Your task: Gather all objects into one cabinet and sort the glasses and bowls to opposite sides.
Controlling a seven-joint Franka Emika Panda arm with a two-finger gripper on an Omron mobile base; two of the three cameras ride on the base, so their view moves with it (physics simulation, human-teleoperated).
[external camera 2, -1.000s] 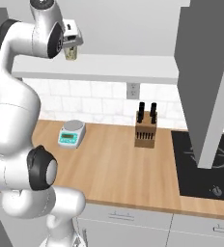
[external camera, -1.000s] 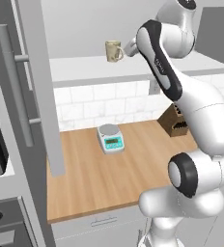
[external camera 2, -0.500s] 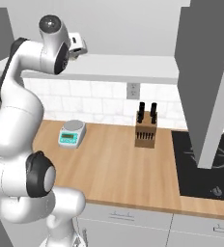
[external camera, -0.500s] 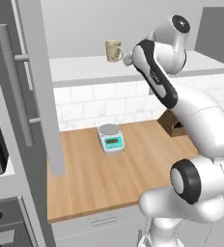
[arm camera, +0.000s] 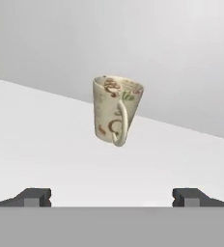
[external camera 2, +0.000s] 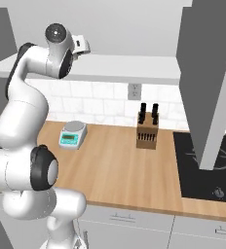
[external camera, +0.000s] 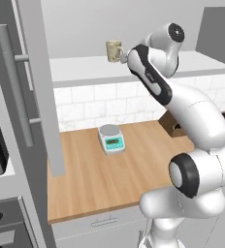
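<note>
Cream handled mug (arm camera: 116, 109) standing upright on the white shelf board (external camera: 85, 72) of the open grey wall cabinet, handle turned toward the hand camera, free of any contact. Gripper (arm camera: 112, 198) spread to full width and empty, fingertips (arm camera: 34, 197) at either side of the lower hand view, mug centred between and well ahead of them. Compared with one second earlier: hand then higher above the shelf; half a second earlier already lower; now approaching the mug with the gripper open, with the wrist lowered in the left base view and the mug (external camera: 114, 50) still alone on the board, just beside the wrist. Likely meaning: approach to this drinking vessel to grasp it, mug not yet picked up. Position toward the left part of the shelf, near the tall grey door (external camera: 34, 87) with its long bar handle (external camera: 13, 92). On the wooden counter (external camera: 100, 174) below, a small kitchen scale (external camera: 110, 138) and a knife block (external camera 2: 148, 127), neither part of the task. Vessels and bowls yet to be gathered, judging by the otherwise bare board.
</note>
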